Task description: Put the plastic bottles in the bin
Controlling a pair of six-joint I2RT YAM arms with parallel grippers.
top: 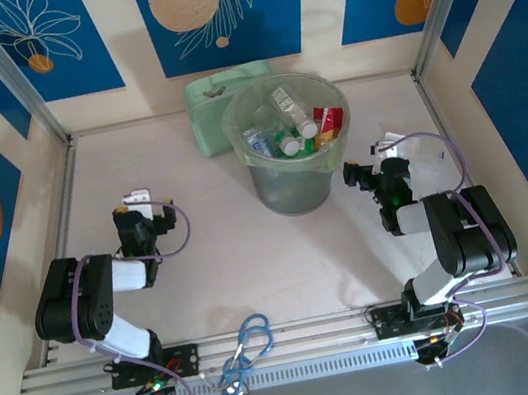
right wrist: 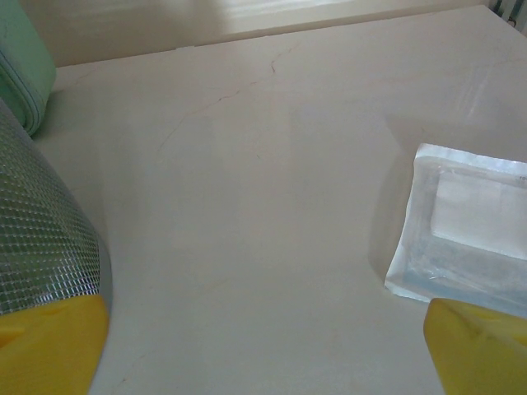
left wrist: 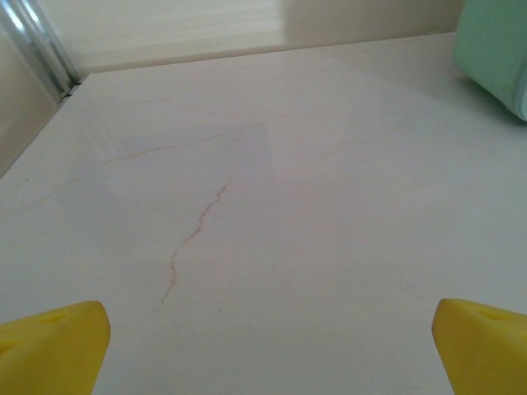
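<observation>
The bin (top: 292, 185), a round metal-mesh bucket lined with a translucent pale-green bag, stands upright at the table's middle back. Several plastic bottles (top: 290, 120) lie piled inside it: clear ones with blue labels and green ones, with a red packet beside them. My left gripper (top: 139, 200) hovers low over bare table left of the bin; its yellow fingertips (left wrist: 51, 349) stand wide apart with nothing between them, so my left gripper (left wrist: 268, 354) is open. My right gripper (top: 390, 148) sits right of the bin, and my right gripper (right wrist: 265, 350) is open and empty, with the bin's wall (right wrist: 41, 239) beside its left fingertip (right wrist: 49, 346).
A flat mint-green box (top: 216, 94) sits behind the bin against the back wall, its corner (left wrist: 494, 49) showing in the left wrist view. A flat clear-and-white plastic packet (right wrist: 465, 230) lies on the table by my right fingertip. Blue scissors-like loops (top: 253, 341) rest on the front rail.
</observation>
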